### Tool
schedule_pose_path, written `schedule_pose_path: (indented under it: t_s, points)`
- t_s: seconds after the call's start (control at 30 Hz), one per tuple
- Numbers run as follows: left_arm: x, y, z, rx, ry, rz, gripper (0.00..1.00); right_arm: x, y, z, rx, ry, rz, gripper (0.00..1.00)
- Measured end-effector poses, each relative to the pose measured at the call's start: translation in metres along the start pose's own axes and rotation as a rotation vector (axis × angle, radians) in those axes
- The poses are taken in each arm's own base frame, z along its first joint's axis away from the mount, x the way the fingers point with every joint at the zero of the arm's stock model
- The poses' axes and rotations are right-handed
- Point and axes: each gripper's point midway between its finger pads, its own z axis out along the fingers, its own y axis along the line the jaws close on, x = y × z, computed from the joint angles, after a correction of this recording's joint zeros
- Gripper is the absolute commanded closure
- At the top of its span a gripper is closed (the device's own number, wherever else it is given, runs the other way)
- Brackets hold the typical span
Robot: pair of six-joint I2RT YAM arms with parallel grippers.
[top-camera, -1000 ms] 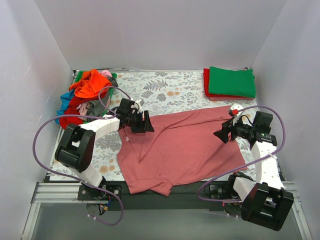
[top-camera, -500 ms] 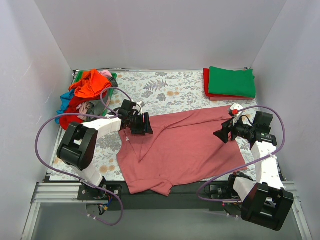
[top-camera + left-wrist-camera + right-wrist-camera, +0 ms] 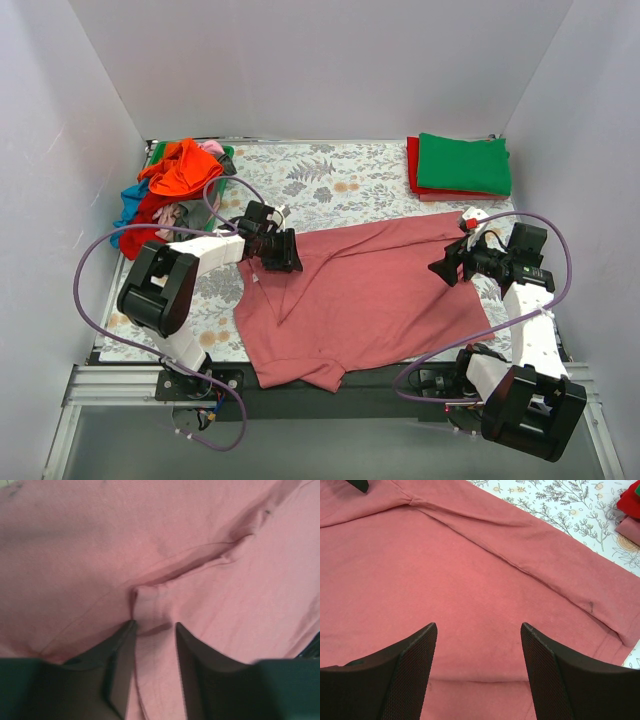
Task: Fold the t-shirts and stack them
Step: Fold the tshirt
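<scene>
A large dusty-rose t-shirt (image 3: 370, 300) lies spread on the floral table covering (image 3: 330, 180), its lower hem hanging over the near edge. My left gripper (image 3: 284, 254) is at the shirt's upper left part, its jaws closing on a ridge of the fabric (image 3: 152, 605). My right gripper (image 3: 441, 268) is open and empty, hovering over the shirt's right side; in the right wrist view it (image 3: 479, 626) is above flat fabric (image 3: 470, 570). A folded green t-shirt (image 3: 463, 163) lies on a folded red one (image 3: 412, 168) at the back right.
A loose pile at the back left holds an orange tee (image 3: 180, 168), a blue one (image 3: 128, 205), a red one (image 3: 140, 235) and bits of green and pink. White walls close in three sides. Purple cables loop from both arms.
My left gripper has lowered slightly toward the shirt and its jaws have narrowed onto a fold. The right arm has hardly moved.
</scene>
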Motion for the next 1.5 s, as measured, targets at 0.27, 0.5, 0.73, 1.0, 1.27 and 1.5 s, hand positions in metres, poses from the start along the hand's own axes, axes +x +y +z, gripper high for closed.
schedule_pose_path:
  t_s: [0.27, 0.5, 0.73, 1.0, 1.27, 1.5]
  points:
    - [0.004, 0.002, 0.001, -0.007, 0.015, 0.003, 0.96, 0.000, -0.001, 0.000, 0.002, 0.000, 0.001, 0.25]
    - [0.003, -0.005, -0.003, 0.027, 0.014, 0.015, 1.00, 0.000, 0.000, 0.000, 0.002, -0.001, 0.001, 0.25]
    - [0.004, -0.021, -0.005, 0.102, 0.019, 0.034, 1.00, 0.000, -0.002, -0.001, 0.007, -0.003, 0.004, 0.25]
    - [0.016, -0.036, -0.006, 0.181, 0.054, 0.052, 1.00, 0.000, -0.003, -0.002, 0.012, -0.003, 0.006, 0.25]
    - [0.024, -0.050, -0.013, 0.239, 0.058, 0.071, 1.00, 0.001, -0.004, -0.003, 0.016, -0.004, 0.008, 0.25]
    - [0.031, -0.066, -0.012, 0.284, 0.072, 0.087, 1.00, 0.001, -0.004, -0.003, 0.016, -0.004, 0.009, 0.25]
